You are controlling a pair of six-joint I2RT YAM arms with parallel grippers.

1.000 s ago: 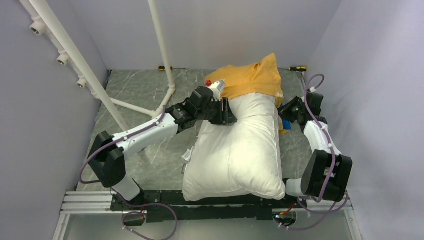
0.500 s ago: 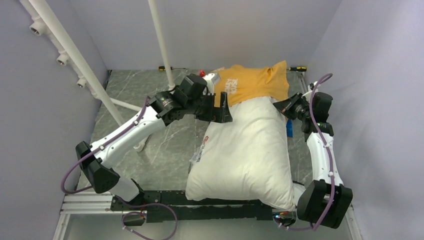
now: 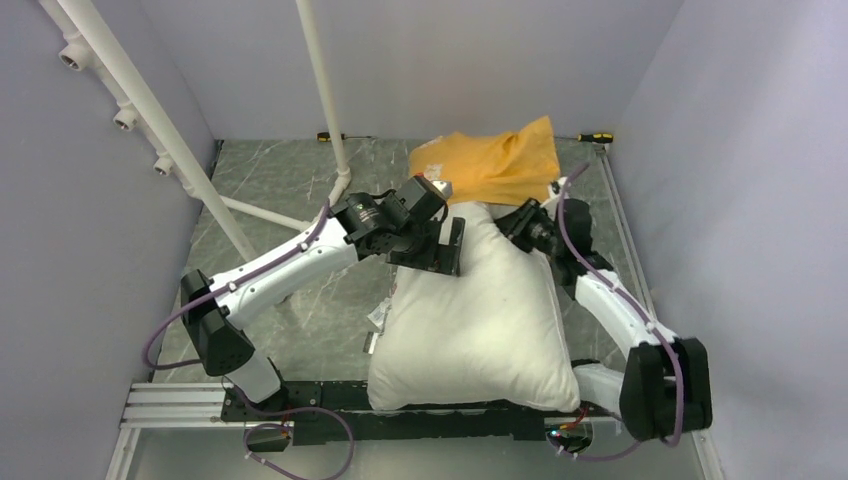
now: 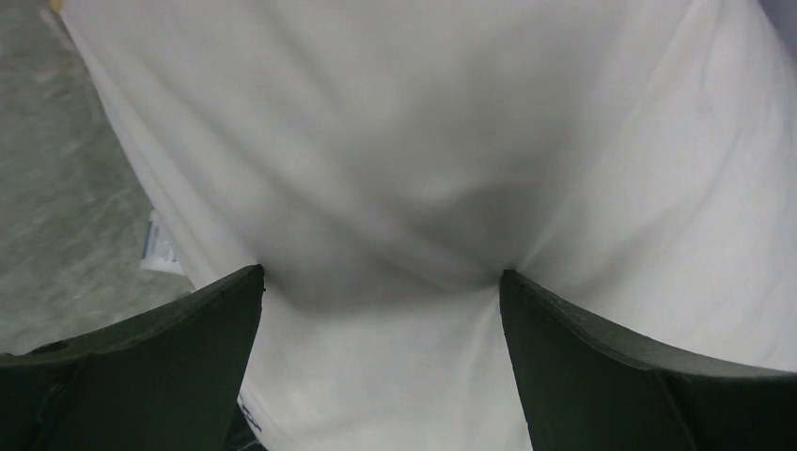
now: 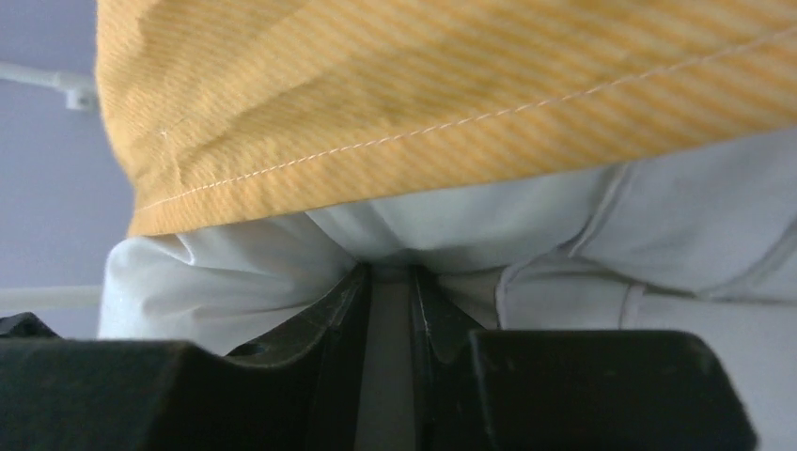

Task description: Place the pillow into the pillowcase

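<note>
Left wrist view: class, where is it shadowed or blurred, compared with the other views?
Left wrist: plump white pillow blurred, grey shadow in its dent; right wrist: yellow-orange fabric pillowcase stitching sharp, black pincer fingers soft; top external: even light.

The left arm (image 3: 290,262) lay extended to the far left side of the pillow (image 3: 480,320), the left gripper (image 3: 440,245) spread wide, both fingers (image 4: 141,376) pressed into it. The right arm (image 3: 610,300) was bent toward the pillow's far end, the right gripper (image 3: 512,222) with jaws nearly together, any grip unclear.

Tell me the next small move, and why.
Probably close the left gripper on the pillow: its jaws stand wide, pressed into the pillow, most of which lies outside the pillowcase; the right gripper seems to pinch its far corner.
</note>
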